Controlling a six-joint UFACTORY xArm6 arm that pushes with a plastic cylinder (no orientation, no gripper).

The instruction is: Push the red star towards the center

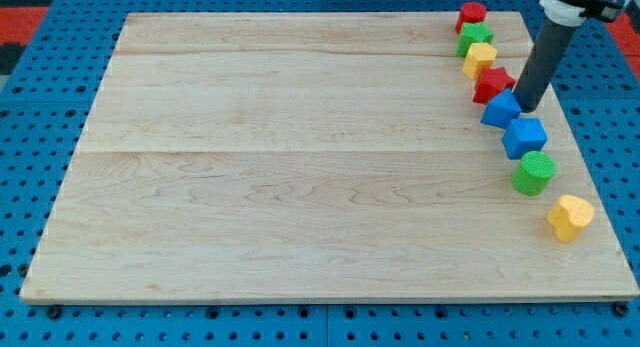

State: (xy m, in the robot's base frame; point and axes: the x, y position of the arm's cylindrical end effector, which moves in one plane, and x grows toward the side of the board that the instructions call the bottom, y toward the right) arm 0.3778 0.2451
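Red star (492, 84) parked at the tabletop (300, 167) right edge, tip (526, 109) just below-right of it.

No pincer on this rig, so nothing open, closed or holding; just the bare rod, tip down between the red star and the blue block (501, 109), near or touching both, contact hard to confirm. Star sits in a column of blocks: red block (471, 15) at top, green star-like block (475, 36), yellow block (480, 59) touching the star from above, then blue block, second blue block (524, 137), green cylinder (534, 173), yellow block at bottom (570, 217). Center lies well to the view's left and slightly down from the star. Tip on the star's right side, so roughly the correct side for a leftward push; probably needs to shift up a little to hit the star squarely, not the blue block.
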